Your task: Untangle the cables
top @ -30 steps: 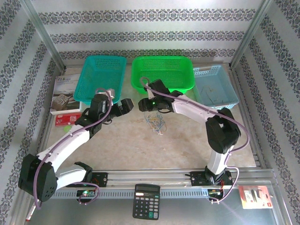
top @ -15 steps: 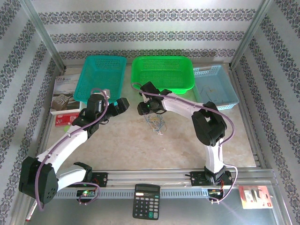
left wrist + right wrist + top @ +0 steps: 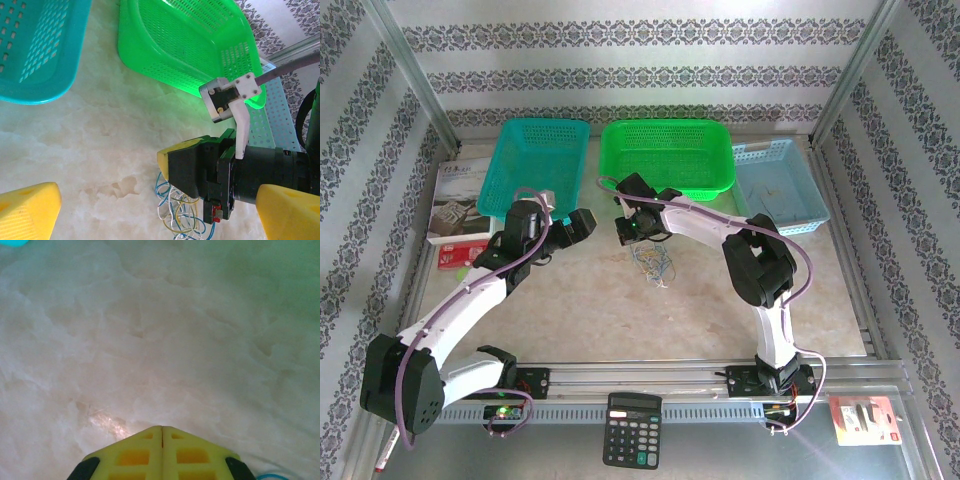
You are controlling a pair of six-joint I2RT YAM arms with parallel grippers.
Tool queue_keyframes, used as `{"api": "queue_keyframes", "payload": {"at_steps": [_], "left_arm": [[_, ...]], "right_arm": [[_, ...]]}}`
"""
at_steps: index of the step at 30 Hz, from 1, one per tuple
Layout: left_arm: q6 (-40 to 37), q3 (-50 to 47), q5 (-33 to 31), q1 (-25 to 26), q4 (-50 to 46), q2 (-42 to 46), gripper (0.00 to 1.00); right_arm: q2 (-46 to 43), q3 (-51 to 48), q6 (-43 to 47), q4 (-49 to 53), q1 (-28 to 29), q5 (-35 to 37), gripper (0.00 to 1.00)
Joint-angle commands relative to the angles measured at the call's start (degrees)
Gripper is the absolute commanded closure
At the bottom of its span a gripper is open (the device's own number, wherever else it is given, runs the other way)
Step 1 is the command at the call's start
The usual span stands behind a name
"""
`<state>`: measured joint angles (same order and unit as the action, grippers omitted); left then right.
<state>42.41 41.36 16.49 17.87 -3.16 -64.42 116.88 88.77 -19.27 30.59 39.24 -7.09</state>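
Two grippers are mine, and they face each other over the pale marble-patterned tabletop (image 3: 620,310), just near of the baskets. My right gripper (image 3: 161,432) is fully closed: in its wrist view the two yellow fingertips (image 3: 135,452) press flat together along one seam, with nothing visible between them and bare tabletop ahead. My left gripper (image 3: 582,224) stands wide apart and holds nothing; its wrist view shows its yellow fingers (image 3: 26,210) spread to either side of the frame, with my right gripper between them. The cables (image 3: 655,262), a small tangle of thin bluish, yellow and whitish wires, lie loose on the table just to the near right of my right gripper and well left of its elbow. From the left wrist the tangle sits low beside that gripper's black body; I cannot tell whether it touches. Far of the tangle stands the bright green perforated plastic basket (image 3: 665,124), with a teal plastic basket (image 3: 545,122) to its left.
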Motion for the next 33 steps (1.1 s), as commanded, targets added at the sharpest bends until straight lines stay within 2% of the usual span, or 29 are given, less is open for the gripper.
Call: {"api": "queue_keyframes", "payload": {"at_steps": [1,12,22,26,33], "left_arm": [[0.1,-0.8,1.1,-0.7,0.5,0.6,0.00],[-0.5,-3.5,3.3,-0.7,3.1,1.0,0.00],[-2.1,-7.6,14.2,0.1,14.2,0.4,0.00],[-4.0,-7.2,15.5,2.4,16.9,-1.0,0.00],[-9.6,-4.2,13.7,8.4,18.4,-5.7,0.00]], "right_arm": [[-3.8,-0.5,-0.1,1.1,0.0,-0.8,1.00],[-15.7,-3.1,-2.3,-0.3,-0.1,-3.2,1.00],[-27.8,-5.0,-5.8,-3.0,-0.1,-3.9,1.00],[-31.3,-6.2,-7.7,-5.0,0.0,-4.8,1.00],[-36.2,-7.1,-10.3,-7.5,0.3,-5.8,1.00]]}}
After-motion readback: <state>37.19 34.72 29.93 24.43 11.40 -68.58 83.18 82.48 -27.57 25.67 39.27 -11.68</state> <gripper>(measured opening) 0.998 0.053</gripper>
